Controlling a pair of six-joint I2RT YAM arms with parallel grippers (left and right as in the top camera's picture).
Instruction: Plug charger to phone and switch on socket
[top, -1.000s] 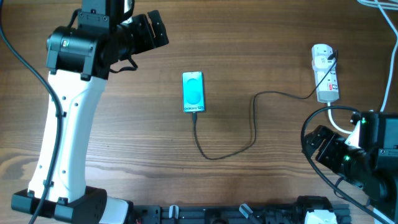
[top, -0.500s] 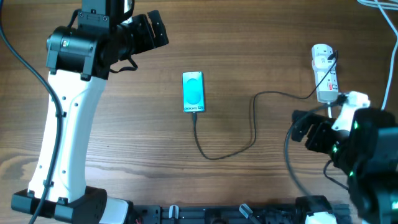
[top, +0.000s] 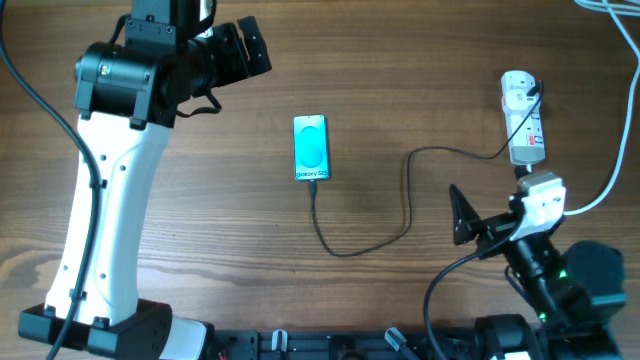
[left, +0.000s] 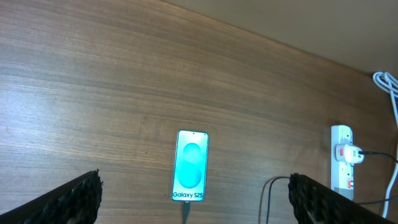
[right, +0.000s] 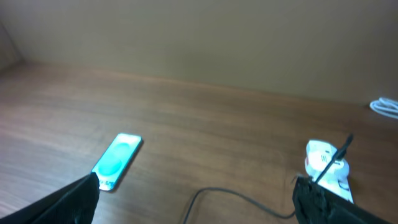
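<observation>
The phone (top: 311, 148) lies flat mid-table, its teal screen lit, and also shows in the wrist views (left: 190, 165) (right: 117, 160). The charger (top: 407, 205), a thin black cable, runs from the phone's bottom edge in a loop to the plug block on the socket (top: 522, 118). That socket is a white strip at the right (left: 343, 163) (right: 326, 167). My left gripper (top: 262, 45) hangs open well up and left of the phone, holding nothing (left: 194, 182). Below the socket my right gripper (top: 458, 218) is open and empty too, pointing toward the table's far edge.
A thicker white cable (top: 612, 12) curls at the table's far right corner. The left arm's white body (top: 110, 200) stands along the left side. The right arm's base and its cables (top: 560, 280) fill the lower right.
The right arm has swung out from the lower right corner and its gripper now points toward the table's far edge, just below the socket. The left arm, phone and cable have not moved.
</observation>
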